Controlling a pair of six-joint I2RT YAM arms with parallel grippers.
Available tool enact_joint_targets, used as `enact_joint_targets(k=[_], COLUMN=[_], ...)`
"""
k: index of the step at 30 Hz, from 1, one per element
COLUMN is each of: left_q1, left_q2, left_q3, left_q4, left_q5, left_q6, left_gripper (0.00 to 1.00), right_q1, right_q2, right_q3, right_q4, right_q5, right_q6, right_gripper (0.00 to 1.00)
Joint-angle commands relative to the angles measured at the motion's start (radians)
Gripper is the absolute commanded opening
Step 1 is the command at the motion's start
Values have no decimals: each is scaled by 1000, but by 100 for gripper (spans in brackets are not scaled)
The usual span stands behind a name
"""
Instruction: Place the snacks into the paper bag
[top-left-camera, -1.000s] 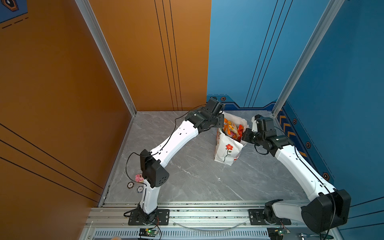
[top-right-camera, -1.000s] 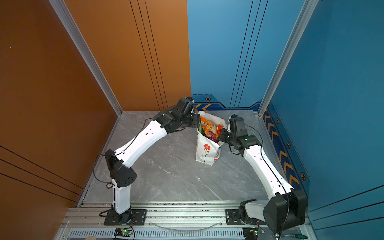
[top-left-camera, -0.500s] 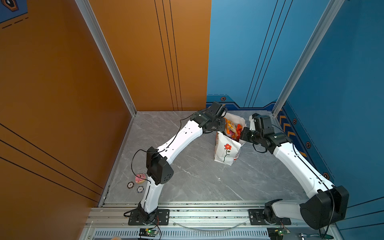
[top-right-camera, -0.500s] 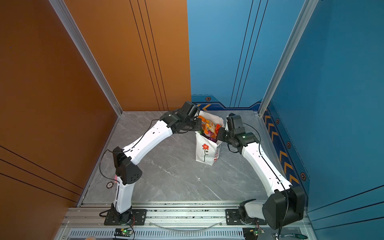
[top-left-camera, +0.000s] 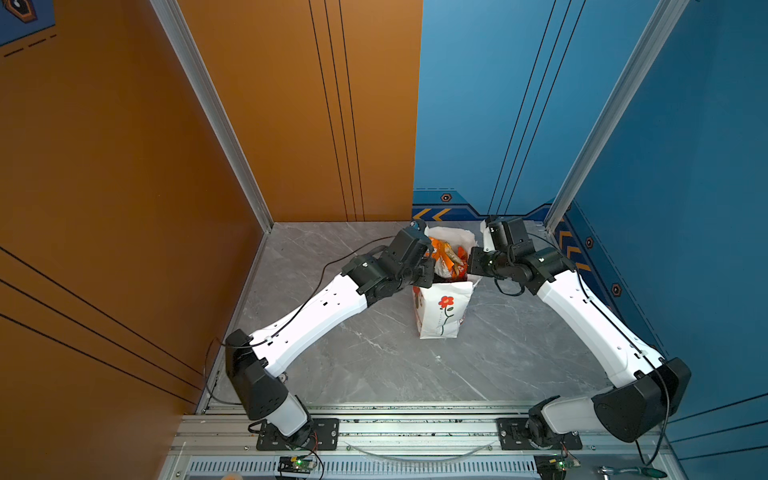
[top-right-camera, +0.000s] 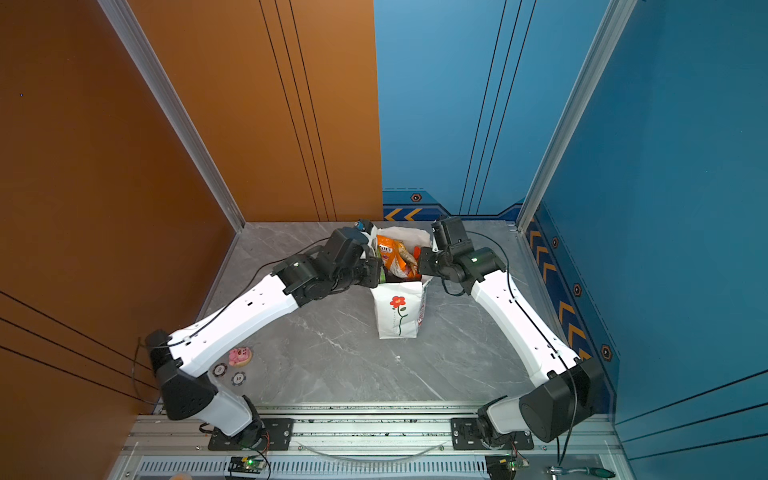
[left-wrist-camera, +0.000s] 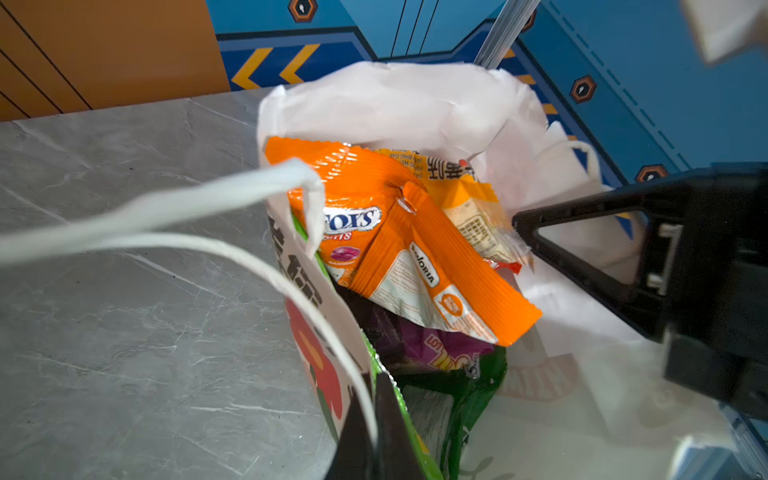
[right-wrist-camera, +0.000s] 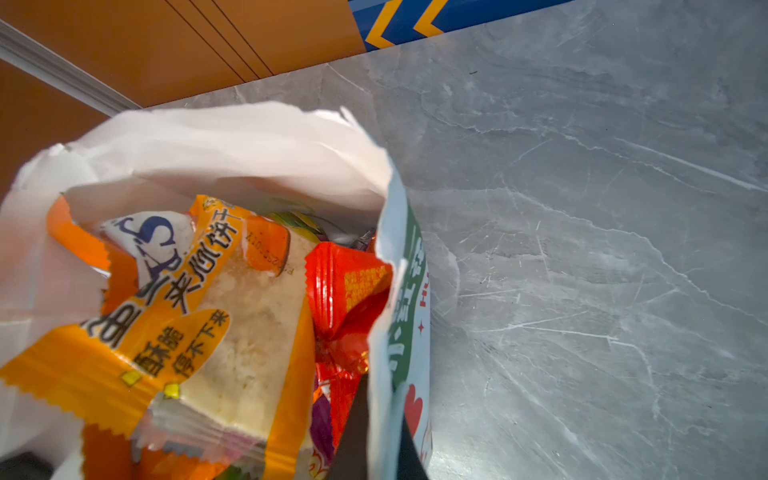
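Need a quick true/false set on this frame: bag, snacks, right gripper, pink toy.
1. The paper bag stands upright on the table. True.
2. The FOX'S packet sticks out of its mouth. True.
3. The right gripper hangs open, clear of the bag. False: it is shut on the bag's rim.
4. The pink toy is in the bag. False: it lies on the table beside the poker chips.
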Motion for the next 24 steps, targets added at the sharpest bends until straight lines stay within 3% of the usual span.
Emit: enact_joint_targets(k=[1, 5, 9, 17, 22, 24], left_q1=[27, 60, 90, 88, 89, 89], left_q2=[-76, -69, -41, -101, -109, -115], left_q3=[-80, -146, -150, -118, -161, -184], left_q4=[231, 171, 126, 142, 141, 141], left_q5=[-1, 12, 100, 52, 53, 56], left_q6=[4, -39, -73, -32, -46, -61], left_gripper=[0, 0, 0, 1, 8, 16], right_q1=[53, 118, 135, 152, 152, 152], right_q2=[29, 75, 120, 107, 105, 104], right_q3=[28, -25, -34, 76, 53, 33], right_q4=[62, 99, 100, 68, 64, 64], right_q5=[46, 55, 15, 50, 52, 49], right_q6=[-11, 14, 37, 12, 12, 16], right_gripper=[6, 5, 5, 6, 7, 10])
